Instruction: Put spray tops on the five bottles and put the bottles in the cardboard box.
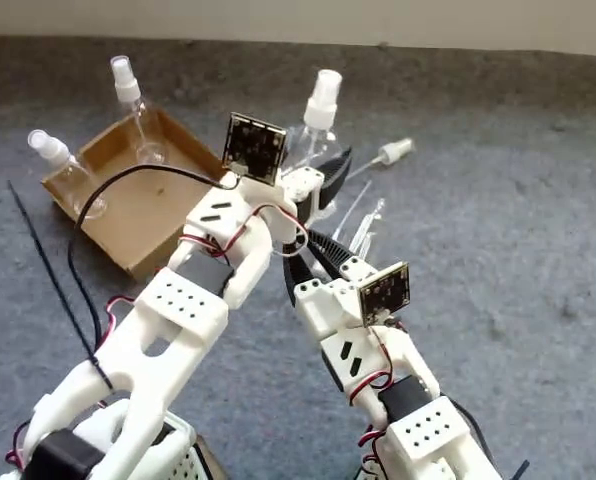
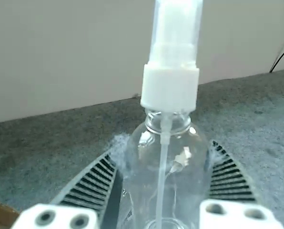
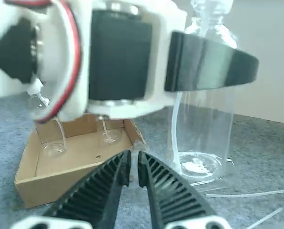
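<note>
Around my work area I see the cardboard box [image 1: 90,226] at the far left on the grey carpet [image 1: 498,250], with two capped bottles [image 1: 136,105] standing upright inside it. A loose spray top [image 1: 396,151] lies on its side on the carpet off to the right, its thin tube trailing toward the arms.

From the right wrist camera, the left arm's white housing and a black finger sit close in front and block much of what lies behind. My right gripper [image 3: 134,160] hangs just behind them, jaws nearly together, holding nothing.

My left gripper [image 2: 163,150] is clamped on the sides of a clear bottle [image 2: 177,143]. The bottle is beside the box's near-right edge, long axis vertical, with its white spray top [image 2: 169,88] pointing straight up.
</note>
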